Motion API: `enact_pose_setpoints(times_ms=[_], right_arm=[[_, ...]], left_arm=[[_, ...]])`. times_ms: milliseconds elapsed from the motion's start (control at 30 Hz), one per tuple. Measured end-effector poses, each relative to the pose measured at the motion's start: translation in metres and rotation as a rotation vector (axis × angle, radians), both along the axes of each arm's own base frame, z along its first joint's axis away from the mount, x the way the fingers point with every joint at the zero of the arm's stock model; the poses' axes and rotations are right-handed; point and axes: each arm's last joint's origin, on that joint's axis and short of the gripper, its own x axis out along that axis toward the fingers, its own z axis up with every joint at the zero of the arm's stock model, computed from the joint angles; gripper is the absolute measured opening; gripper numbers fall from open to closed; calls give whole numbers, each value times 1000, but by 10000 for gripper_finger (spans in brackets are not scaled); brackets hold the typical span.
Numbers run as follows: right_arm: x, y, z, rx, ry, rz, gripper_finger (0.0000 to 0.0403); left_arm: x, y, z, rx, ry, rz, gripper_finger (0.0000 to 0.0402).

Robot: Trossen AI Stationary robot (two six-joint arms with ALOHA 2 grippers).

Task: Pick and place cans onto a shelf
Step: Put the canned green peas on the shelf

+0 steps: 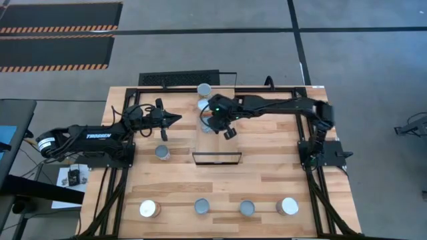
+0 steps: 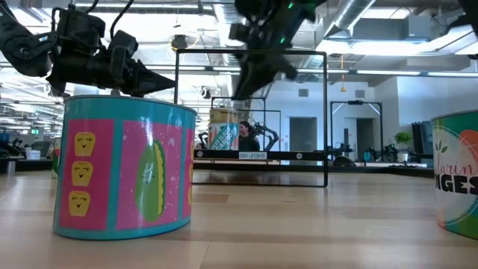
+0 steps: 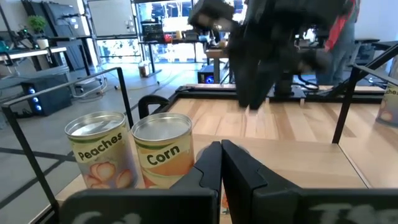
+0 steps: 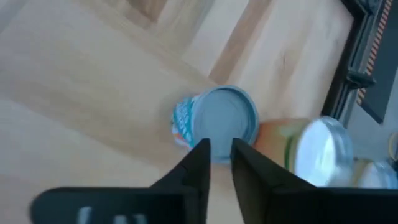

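The shelf (image 1: 220,143) is a pale plank panel with a black frame in the middle of the table. Three cans stand on its far part: one at the far end (image 1: 204,89), one nearer (image 1: 203,105), and a teal-labelled one (image 4: 222,121) under my right gripper. My right gripper (image 4: 220,155) hangs above that can's grey top with a narrow gap between its fingers, holding nothing; it also shows in the high view (image 1: 215,122). My left gripper (image 1: 175,120) is shut and empty just left of the shelf, level, pointing right. The Peaches can (image 3: 102,149) and Corn can (image 3: 165,149) show in the left wrist view.
One can (image 1: 163,153) stands on the table left of the shelf. Several cans stand in a row along the near edge, from one at the left (image 1: 149,209) to one at the right (image 1: 287,206). The shelf's upright black frame (image 2: 254,112) rises at both ends.
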Motion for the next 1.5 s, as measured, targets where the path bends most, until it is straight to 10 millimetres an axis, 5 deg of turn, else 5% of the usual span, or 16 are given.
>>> enact_pose_setpoints(times_ms=[200, 500, 800, 1133, 1500], right_arm=[[-48, 2, 26, 120, -43, -94, 11], [-134, 11, 12, 184, -411, -232, 7], [-209, 18, -14, 221, -756, -319, 6], [-240, 10, -43, 293, -892, -346, 7], [-254, 5, -64, 374, -1099, -230, 5]], left_arm=[[0, 0, -4, -15, 33, -3, 0], [6, -8, -2, -30, 45, -79, 0], [40, -27, 31, -65, 232, -163, 0], [51, -59, 64, -104, 548, -76, 0], [37, -93, 71, -201, 796, -55, 0]])
